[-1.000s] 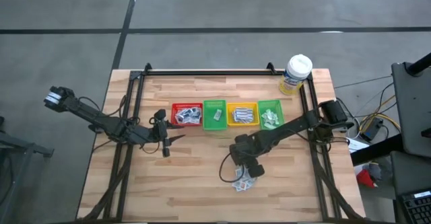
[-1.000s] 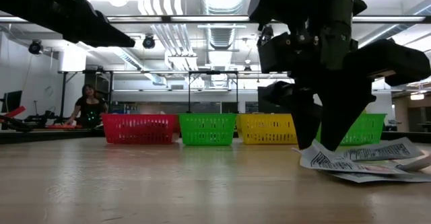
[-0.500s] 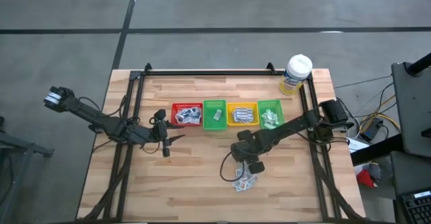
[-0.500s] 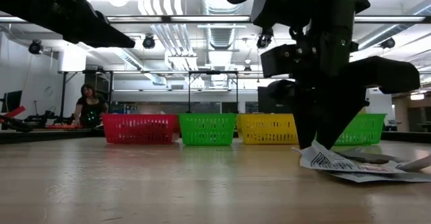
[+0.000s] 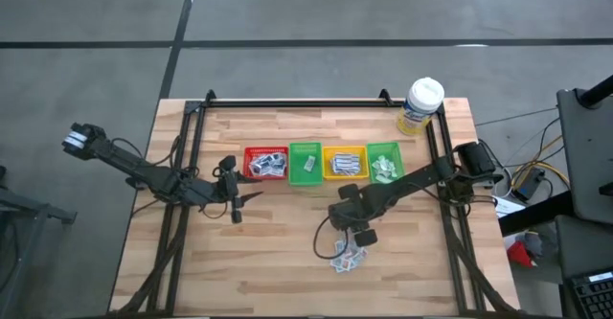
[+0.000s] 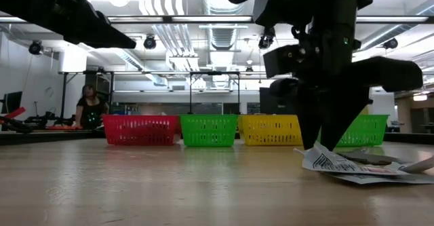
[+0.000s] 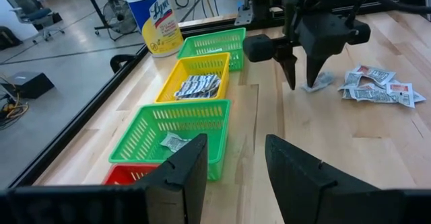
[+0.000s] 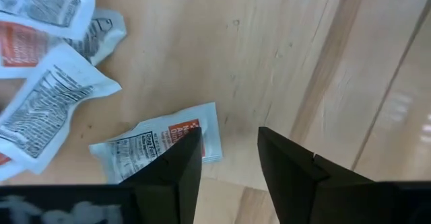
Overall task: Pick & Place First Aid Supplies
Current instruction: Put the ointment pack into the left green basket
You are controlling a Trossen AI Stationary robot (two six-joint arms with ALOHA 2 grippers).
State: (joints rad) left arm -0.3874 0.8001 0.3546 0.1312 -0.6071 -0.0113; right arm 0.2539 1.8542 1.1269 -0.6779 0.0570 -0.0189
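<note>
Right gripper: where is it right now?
In the high view, the right gripper hangs open over the loose packets, nearer than the yellow bin.

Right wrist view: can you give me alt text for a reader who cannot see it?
The right gripper, fingers open and empty, hangs over a wooden table with one finger beside a small white packet printed in black and red. More white packets lie loose on the table nearby, some overlapping.
</note>
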